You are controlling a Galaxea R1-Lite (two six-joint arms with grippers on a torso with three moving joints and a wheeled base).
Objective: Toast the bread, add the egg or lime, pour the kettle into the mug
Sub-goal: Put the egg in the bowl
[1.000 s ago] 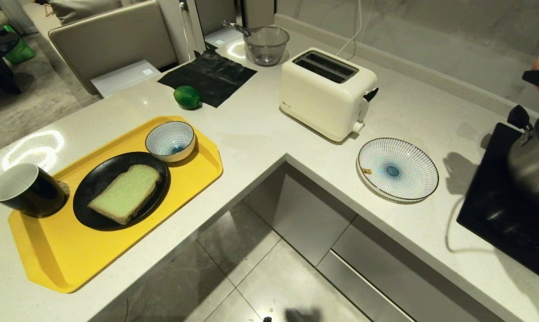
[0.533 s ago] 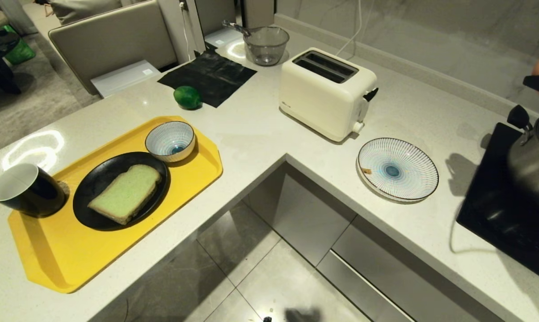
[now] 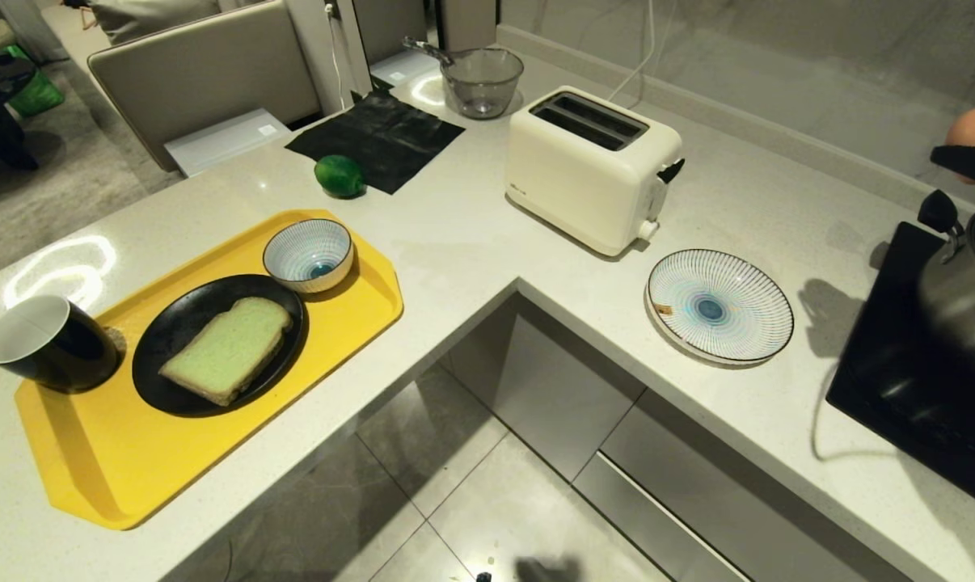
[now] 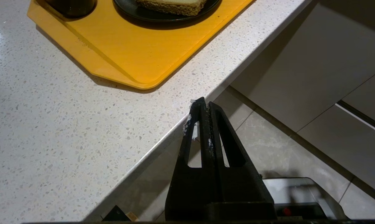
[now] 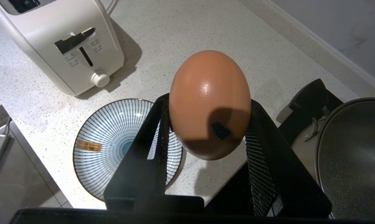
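Egg [image 5: 210,102] clamped between right end effector [image 5: 206,124] fingers, above counter

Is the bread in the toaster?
No, the bread lies on a black plate on the yellow tray, and the toaster slots are empty.

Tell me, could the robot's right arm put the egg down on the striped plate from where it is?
Probably yes. The right gripper holds the egg in the air, and the striped plate below is bare, with nothing between them.
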